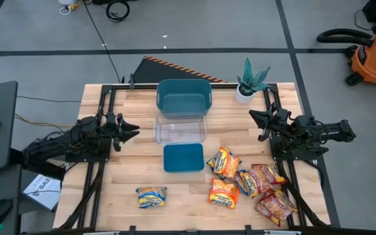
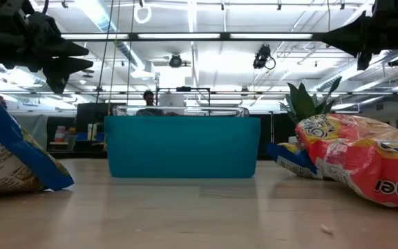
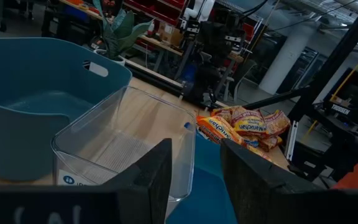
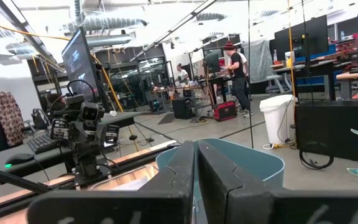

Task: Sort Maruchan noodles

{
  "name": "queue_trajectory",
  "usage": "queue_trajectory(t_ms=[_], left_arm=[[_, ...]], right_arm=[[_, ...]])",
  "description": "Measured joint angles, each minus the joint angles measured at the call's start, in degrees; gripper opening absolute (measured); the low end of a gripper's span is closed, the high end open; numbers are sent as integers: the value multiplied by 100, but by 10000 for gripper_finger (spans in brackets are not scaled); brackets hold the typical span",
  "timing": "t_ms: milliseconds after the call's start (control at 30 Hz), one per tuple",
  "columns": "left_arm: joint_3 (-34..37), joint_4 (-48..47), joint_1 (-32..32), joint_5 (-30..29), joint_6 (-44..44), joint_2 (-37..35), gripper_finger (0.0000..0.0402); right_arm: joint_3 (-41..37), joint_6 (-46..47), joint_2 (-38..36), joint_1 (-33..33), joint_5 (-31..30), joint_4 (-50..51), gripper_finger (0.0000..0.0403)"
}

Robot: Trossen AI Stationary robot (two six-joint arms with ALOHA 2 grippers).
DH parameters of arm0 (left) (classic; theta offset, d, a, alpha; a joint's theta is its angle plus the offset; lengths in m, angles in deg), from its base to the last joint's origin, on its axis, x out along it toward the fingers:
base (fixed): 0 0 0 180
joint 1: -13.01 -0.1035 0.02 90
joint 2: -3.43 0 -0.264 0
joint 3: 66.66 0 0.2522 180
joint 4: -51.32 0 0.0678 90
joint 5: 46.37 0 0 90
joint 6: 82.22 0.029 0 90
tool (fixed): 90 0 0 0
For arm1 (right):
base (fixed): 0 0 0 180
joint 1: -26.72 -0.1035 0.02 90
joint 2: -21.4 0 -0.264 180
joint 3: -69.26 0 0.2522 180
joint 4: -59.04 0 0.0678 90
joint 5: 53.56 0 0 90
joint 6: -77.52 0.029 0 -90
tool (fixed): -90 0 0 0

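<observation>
On your wooden table (image 1: 109, 196), three bins sit in a row down the middle: a large teal bin (image 1: 184, 96) at the far edge, a clear bin (image 1: 180, 129) just below it, then a small teal bin (image 1: 183, 158). A cluster of Maruchan noodles (image 1: 250, 186) lies right of that small bin, with one yellow-and-blue packet (image 1: 151, 196) apart on the left. Your left gripper (image 1: 133, 130) hangs left of the clear bin; your right gripper (image 1: 256, 119) hangs near the potted plant (image 1: 249, 81).

Low view's edges crop the noodle packets (image 2: 365, 155).
</observation>
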Motion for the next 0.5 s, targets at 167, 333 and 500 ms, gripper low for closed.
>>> queue_trajectory(t_ms=[167, 333, 500], left_arm=[[0, 2, -1, 0, 0, 0, 142], [1, 1, 0, 0, 1, 0, 142], [0, 2, -1, 0, 2, 0, 142]], right_arm=[[-1, 2, 0, 2, -2, 2, 24], [-1, -1, 0, 0, -2, -9, 24], [-1, 194, 0, 2, 14, -335, 24]])
